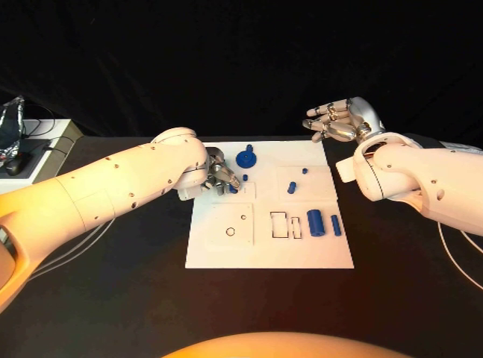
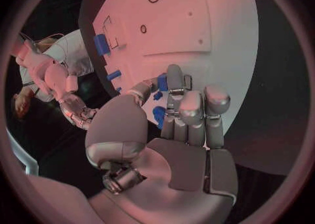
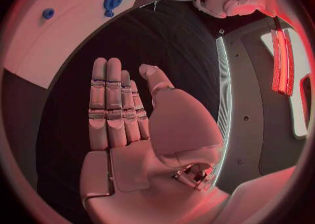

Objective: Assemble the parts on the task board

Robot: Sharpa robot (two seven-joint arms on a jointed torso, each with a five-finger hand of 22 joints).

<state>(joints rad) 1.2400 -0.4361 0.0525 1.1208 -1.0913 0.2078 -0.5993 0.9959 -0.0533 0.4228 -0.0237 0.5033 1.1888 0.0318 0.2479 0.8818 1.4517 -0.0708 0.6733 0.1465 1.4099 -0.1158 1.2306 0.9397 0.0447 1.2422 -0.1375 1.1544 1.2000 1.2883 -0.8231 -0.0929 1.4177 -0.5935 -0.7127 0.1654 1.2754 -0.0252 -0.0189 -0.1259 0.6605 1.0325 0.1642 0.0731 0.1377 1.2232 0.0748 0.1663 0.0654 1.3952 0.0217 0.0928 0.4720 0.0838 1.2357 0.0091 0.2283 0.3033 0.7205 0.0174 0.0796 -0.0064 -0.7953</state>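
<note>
Working the far-left board (image 1: 214,250) | left robot hand (image 1: 221,177) pinching small blue part (image 2: 159,113) | right robot hand (image 1: 338,121) open, empty, far right | next: seat part.

White task board (image 1: 306,250) lies flat at mid-desk. Blue round part (image 1: 246,158) sits near its far edge; small pegs (image 1: 292,186) stand mid-board; two blue cylinders (image 1: 316,222) lie toward its right edge beside rectangular cutouts (image 1: 279,224).

Black table (image 1: 112,298), crumpled clear bag (image 1: 2,127), white box (image 1: 50,142), cables (image 1: 39,119)
</note>
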